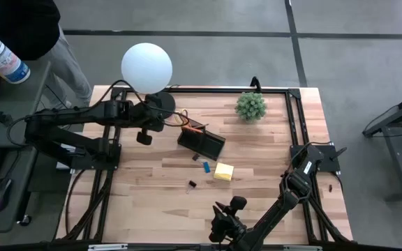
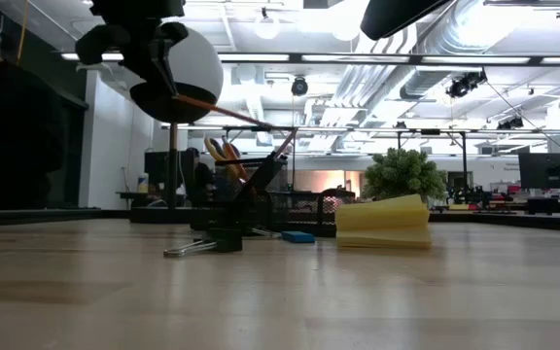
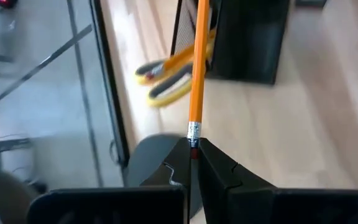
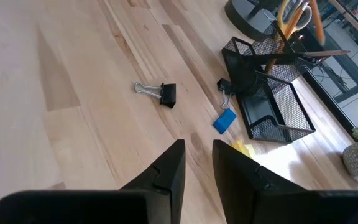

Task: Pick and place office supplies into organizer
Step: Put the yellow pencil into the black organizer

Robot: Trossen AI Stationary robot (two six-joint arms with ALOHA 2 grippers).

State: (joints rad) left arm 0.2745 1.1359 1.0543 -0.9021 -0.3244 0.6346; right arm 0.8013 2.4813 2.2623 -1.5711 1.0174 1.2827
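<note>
Wooden bench (image 1: pixel 152 174) carries everything, and its size is part of the risk: the loose supplies lie scattered in the middle while the arms reach in from opposite edges. The white globe lamp (image 1: pixel 146 67) stands at the far left corner, close beside the left arm; a swing of that arm could knock it, I judge.

Next down, the black mesh organizer (image 1: pixel 201 143) sits near the bench's middle, already holding yellow-handled scissors (image 4: pixel 289 18) and an orange-brown stick in its taller section. It looks light, so a pencil pushed in at a slant might tip it or shove it along the wood.

The left gripper (image 3: pixel 193 155) is clamped tight on the eraser end of an orange pencil (image 3: pixel 197 68), which slants from above the lamp base down toward the organizer. Gripped at one end only, the pencil could pivot, catch on the scissor handles or the mesh rim, and miss the compartment.

The right gripper (image 4: pixel 197 165) hangs over the near edge, its fingers a narrow gap apart and holding nothing; it is well clear for now.

Smaller still, the yellow sticky-note pad (image 1: pixel 223 171), the blue eraser (image 4: pixel 225 121) and the black binder clip (image 4: pixel 163 93) lie just in front of the organizer. If the organizer slides, it may scatter them.
</note>
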